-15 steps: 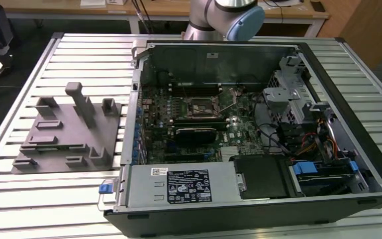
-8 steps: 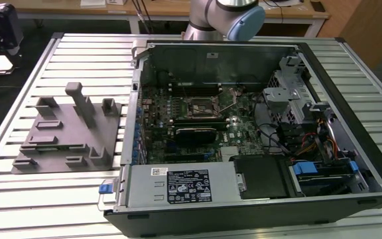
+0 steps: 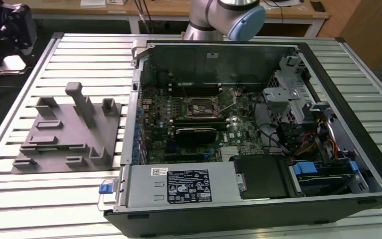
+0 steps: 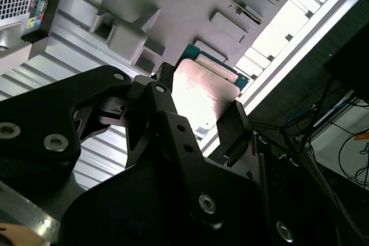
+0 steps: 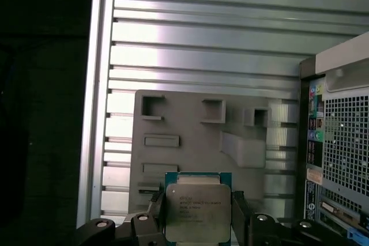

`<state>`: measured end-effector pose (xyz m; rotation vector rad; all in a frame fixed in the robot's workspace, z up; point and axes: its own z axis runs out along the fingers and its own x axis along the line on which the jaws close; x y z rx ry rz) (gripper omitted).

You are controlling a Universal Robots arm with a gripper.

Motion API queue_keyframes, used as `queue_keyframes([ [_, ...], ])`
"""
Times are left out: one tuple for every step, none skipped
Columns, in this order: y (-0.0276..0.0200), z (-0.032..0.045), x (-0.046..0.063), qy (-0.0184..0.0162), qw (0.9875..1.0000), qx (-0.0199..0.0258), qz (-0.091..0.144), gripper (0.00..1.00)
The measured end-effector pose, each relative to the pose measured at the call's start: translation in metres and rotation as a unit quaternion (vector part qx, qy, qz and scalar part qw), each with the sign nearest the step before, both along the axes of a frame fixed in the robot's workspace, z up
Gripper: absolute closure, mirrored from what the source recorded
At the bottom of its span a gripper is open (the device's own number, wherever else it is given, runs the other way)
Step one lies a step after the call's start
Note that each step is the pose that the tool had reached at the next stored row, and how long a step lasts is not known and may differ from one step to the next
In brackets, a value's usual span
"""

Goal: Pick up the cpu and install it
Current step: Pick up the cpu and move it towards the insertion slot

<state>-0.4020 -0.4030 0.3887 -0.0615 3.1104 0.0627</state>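
Jaws of the gripper (image 5: 198,205) are clamped on two opposite edges of the cpu (image 5: 198,216), its pale metal top showing in the first wrist view. Beyond the cpu: grey tray (image 5: 190,142), lying on the slatted surface (image 5: 230,38). Perforated computer case (image 5: 340,142) stands beside the tray.

The cpu (image 5: 198,211) has a pale, dull-sheened metal top over a green board edge. The grey tray (image 5: 190,136) looks like matt moulded plastic, and the ribbed table (image 5: 219,33) beneath is bright, reflective metal.
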Motion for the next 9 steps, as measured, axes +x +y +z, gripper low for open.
queue_keyframes([
  [0.0000,0.0000,0.002,-0.0001,1.0000,0.0000,0.000,0.46],
  [0.0000,-0.0001,0.005,-0.0001,1.0000,0.0000,0.000,0.46],
  [0.0000,0.0000,0.008,0.0000,1.0000,0.0000,0.000,0.46],
  [0.0000,0.0000,0.010,0.0000,1.0000,0.0000,0.000,0.46],
  [0.0000,0.0000,0.012,0.0000,1.0000,0.0000,0.000,0.46],
  [0.0000,0.0000,0.014,0.0000,1.0000,0.0000,0.000,0.46],
  [0.0000,0.0000,0.016,0.0000,1.0000,0.0000,0.000,0.46],
  [0.0000,0.0000,0.018,0.0000,1.0000,0.0000,0.000,0.46],
  [0.0000,-0.0001,0.021,-0.0001,1.0000,0.0000,0.000,0.46],
])
